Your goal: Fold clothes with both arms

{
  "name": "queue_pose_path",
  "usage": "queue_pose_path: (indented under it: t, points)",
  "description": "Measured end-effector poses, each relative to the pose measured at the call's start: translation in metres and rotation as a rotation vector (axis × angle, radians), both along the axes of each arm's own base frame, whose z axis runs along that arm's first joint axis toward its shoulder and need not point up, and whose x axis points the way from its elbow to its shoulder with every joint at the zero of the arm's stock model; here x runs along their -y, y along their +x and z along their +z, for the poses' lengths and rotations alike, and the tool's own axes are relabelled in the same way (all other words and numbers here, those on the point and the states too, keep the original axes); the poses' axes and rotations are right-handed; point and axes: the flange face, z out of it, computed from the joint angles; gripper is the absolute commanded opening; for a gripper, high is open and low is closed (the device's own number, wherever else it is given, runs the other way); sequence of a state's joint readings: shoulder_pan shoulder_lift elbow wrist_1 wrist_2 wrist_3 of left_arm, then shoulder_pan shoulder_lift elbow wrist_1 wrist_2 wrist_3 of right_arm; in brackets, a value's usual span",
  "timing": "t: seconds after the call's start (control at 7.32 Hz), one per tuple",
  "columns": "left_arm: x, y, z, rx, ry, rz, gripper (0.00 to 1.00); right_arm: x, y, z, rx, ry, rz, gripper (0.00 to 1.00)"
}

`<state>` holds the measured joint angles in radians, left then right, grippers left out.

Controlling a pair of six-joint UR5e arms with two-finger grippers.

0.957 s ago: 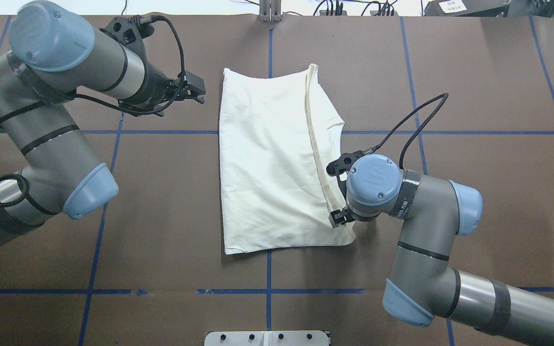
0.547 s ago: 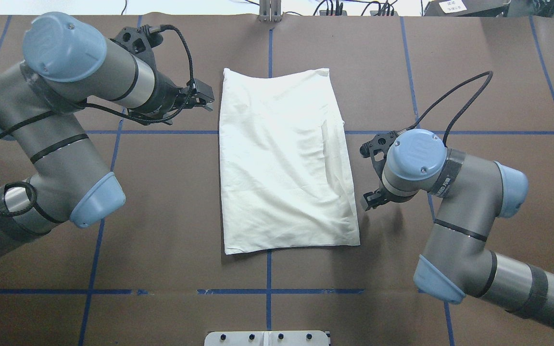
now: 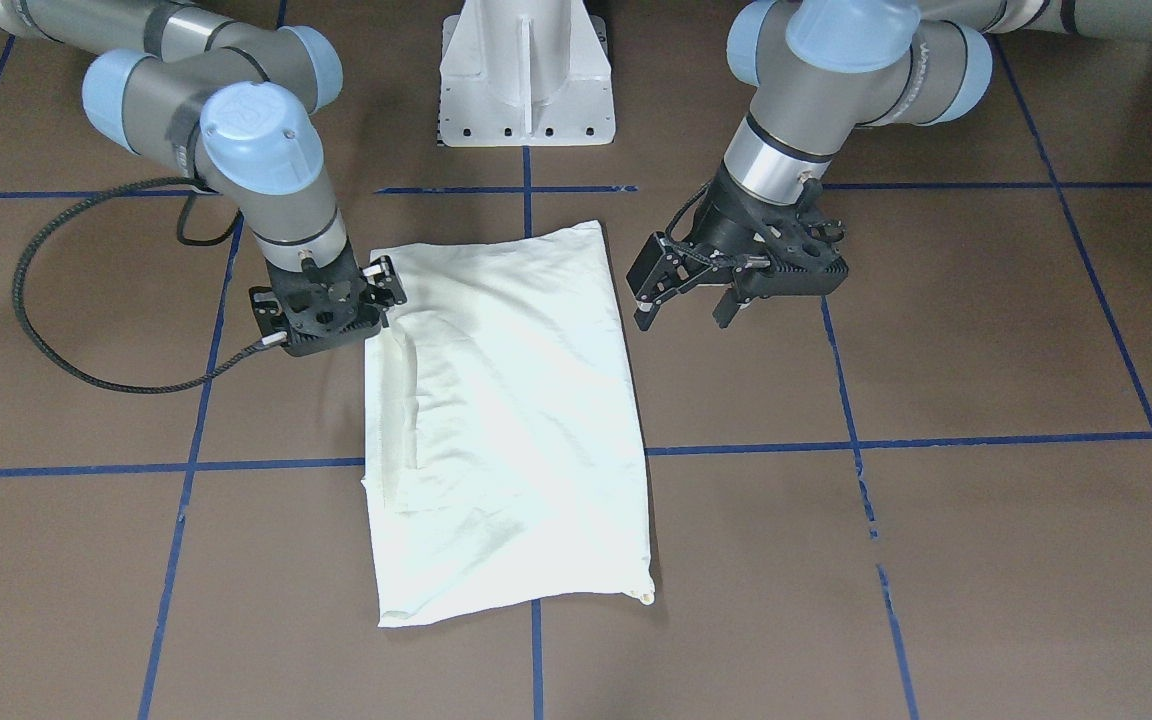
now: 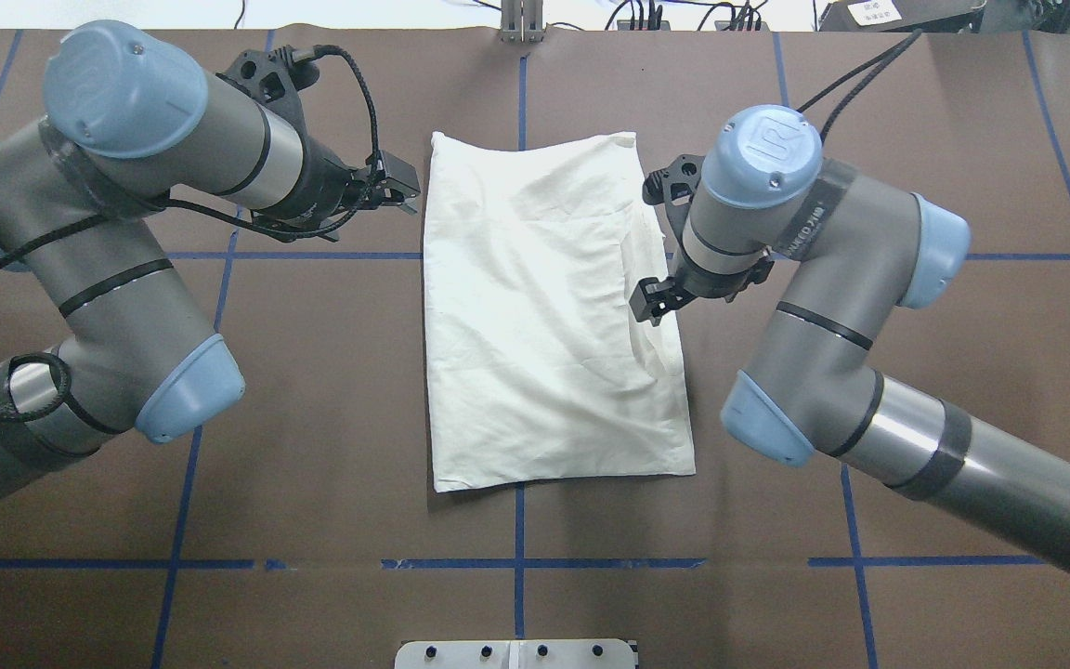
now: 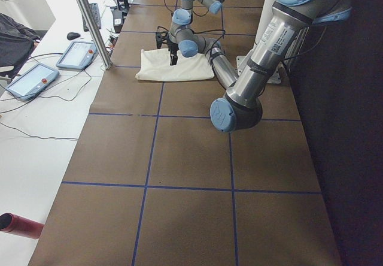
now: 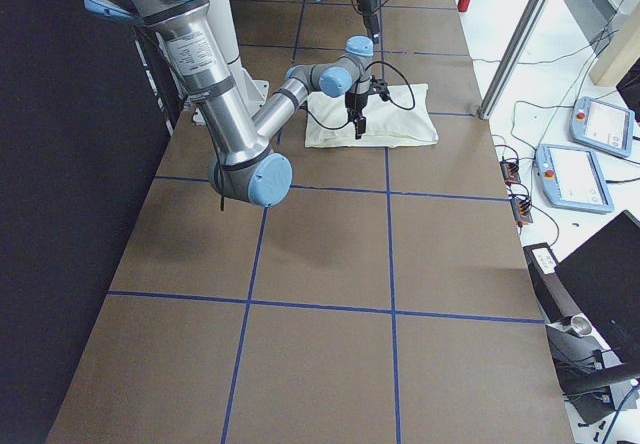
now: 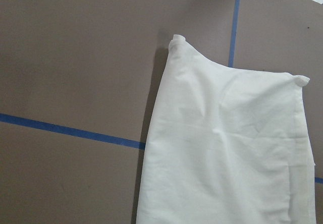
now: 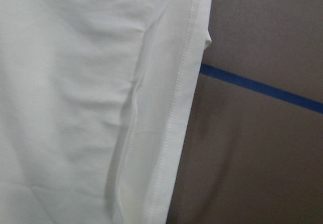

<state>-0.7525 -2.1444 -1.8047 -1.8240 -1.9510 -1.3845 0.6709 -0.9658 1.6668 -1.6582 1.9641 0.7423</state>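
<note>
The clothes (image 4: 544, 325) lie flat at the table's middle as one folded cream rectangle, plain side up; the front view shows them too (image 3: 506, 430). My left gripper (image 4: 402, 190) hovers just off the cloth's far left edge. In the front view the left gripper (image 3: 681, 315) is open and holds nothing. My right gripper (image 4: 649, 302) sits over the cloth's right edge, about halfway along. In the front view the right gripper (image 3: 386, 283) has its fingers wide apart and grips no cloth. The left wrist view shows the cloth's corners (image 7: 227, 148). The right wrist view shows its stitched hem (image 8: 176, 108).
The white pedestal base (image 3: 526, 80) stands at the robot's side of the brown table. Blue tape lines (image 4: 518, 562) grid the table top. A metal plate (image 4: 516, 655) sits at the near edge. Control tablets (image 5: 33, 77) lie on a side bench.
The right gripper was already open at the flap, and the cloth settled flat. It drew away, then swung back over the right edge. The left gripper crept closer.
</note>
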Motion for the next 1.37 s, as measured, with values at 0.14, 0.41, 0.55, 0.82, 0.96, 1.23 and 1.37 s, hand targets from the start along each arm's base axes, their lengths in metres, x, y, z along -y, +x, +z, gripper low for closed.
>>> queue_pose_path:
  t: [0.14, 0.41, 0.55, 0.82, 0.96, 1.23, 1.37]
  points:
    - [0.0, 0.0, 0.001, 0.001, 0.0, 0.001, 1.0, 0.018, -0.021, -0.009, -0.013, -0.009, 0.002, 1.0]
    - [0.0, 0.0, 0.002, 0.002, 0.0, 0.005, 1.0, 0.038, -0.049, -0.002, -0.058, -0.04, -0.001, 1.0]
    - [0.0, 0.001, 0.003, 0.003, 0.0, 0.007, 1.0, 0.037, -0.056, 0.007, -0.076, -0.053, -0.008, 1.0]
    - [0.001, 0.001, 0.004, 0.003, -0.001, 0.007, 1.0, 0.028, -0.068, 0.029, -0.108, -0.076, -0.027, 1.0]
    - [0.001, 0.001, 0.003, 0.002, 0.0, 0.007, 1.0, 0.028, -0.068, 0.036, -0.116, -0.084, -0.028, 1.0]
    - [0.001, 0.002, 0.001, -0.001, -0.001, 0.006, 1.0, 0.041, -0.052, 0.044, -0.119, -0.102, -0.011, 1.0]
    - [0.001, 0.004, 0.0, -0.003, -0.002, 0.006, 1.0, 0.049, -0.038, 0.056, -0.126, -0.105, -0.007, 1.0]
